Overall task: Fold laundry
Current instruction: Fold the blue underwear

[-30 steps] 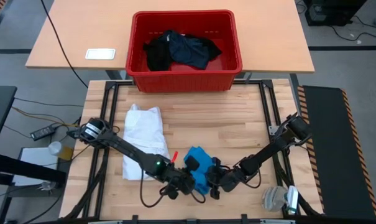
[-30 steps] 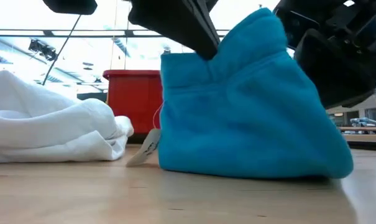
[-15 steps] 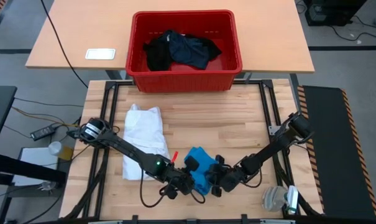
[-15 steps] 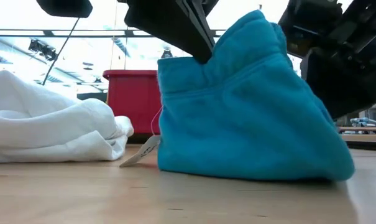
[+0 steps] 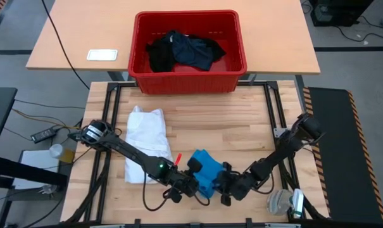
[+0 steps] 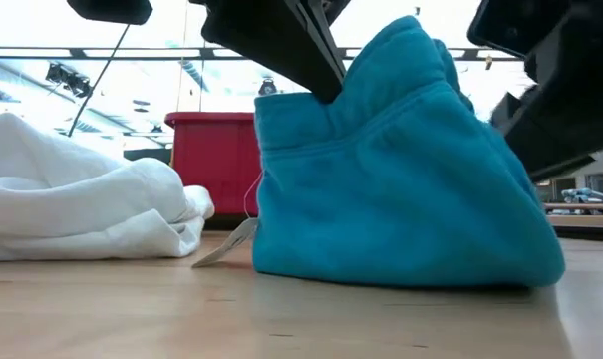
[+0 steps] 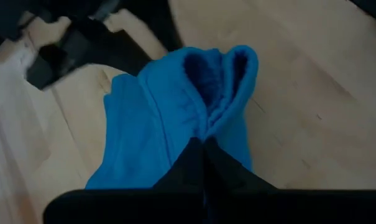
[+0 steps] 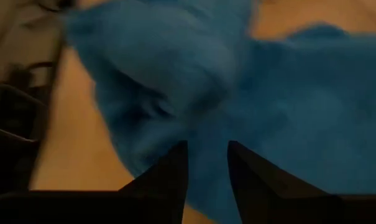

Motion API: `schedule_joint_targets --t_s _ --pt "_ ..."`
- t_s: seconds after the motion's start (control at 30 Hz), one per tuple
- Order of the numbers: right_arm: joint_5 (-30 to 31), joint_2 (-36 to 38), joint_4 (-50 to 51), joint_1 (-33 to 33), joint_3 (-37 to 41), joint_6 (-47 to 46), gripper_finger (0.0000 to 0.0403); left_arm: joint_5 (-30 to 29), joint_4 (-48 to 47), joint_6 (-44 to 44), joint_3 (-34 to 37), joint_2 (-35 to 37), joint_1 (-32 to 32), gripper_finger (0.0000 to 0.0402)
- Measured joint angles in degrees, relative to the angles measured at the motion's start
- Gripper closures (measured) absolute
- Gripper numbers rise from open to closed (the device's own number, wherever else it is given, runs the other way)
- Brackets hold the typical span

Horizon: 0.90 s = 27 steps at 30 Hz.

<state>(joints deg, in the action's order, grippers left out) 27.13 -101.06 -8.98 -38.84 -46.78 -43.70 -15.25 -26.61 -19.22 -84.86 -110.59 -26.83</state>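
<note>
- On the left of the bench [image 5: 242, 130] the white shirt [image 5: 145, 143] lay folded and untouched, in the same spot as a second before; I counted it as already done.
- My left gripper [image 5: 194, 182] sat low at the near edge, its jaws clamped tight on an upper fold of the small blue piece [image 5: 207, 172]; that pinch had not shifted over the last second, and in the low view the cloth [image 6: 401, 189] stood tented up from the bench under it.
- My right gripper [image 5: 226, 188] had slid a little toward the near edge and away from the cloth's side; in its wrist view the jaws stood part open with blue cloth [image 8: 194, 93] just ahead and nothing pinched between them that I could see; I judged it was hunting for a fresh hold, so the fold was barely begun.
- Beyond the bench the red crate [image 5: 188, 79] held the black garments [image 5: 185, 50], unchanged; most of the laundry was yet to be done.
</note>
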Motion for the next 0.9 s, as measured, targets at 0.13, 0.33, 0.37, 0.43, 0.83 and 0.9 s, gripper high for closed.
schedule_joint_targets --t_s 0.13,0.33,0.37,0.43,0.83,0.9 --pt "7.9 2.9 9.5 -1.4 0.0 -5.5 0.0286 0.0 0.0 -0.8 0.0 0.0 0.0 0.0401" --pt "18.7 1.1 17.8 -2.7 0.1 -7.9 0.0291 0.1 -0.2 -0.9 0.0 0.0 0.0 0.0401" --pt "20.3 0.3 18.1 -2.7 0.4 -8.4 0.0293 0.1 -0.3 -0.9 0.0 0.0 0.0 0.0401" --pt "23.1 -0.6 18.3 -2.3 1.3 -9.9 0.0296 0.1 -0.2 -0.9 0.0 0.0 0.0 0.0401" --pt "14.6 -0.6 14.7 6.5 7.2 -12.2 0.0328 2.2 0.2 -2.5 0.0 0.0 0.3 0.0401" --pt "12.9 -0.6 11.1 7.1 8.0 -9.0 0.0328 2.3 0.2 -2.6 0.0 0.0 0.8 0.0401"
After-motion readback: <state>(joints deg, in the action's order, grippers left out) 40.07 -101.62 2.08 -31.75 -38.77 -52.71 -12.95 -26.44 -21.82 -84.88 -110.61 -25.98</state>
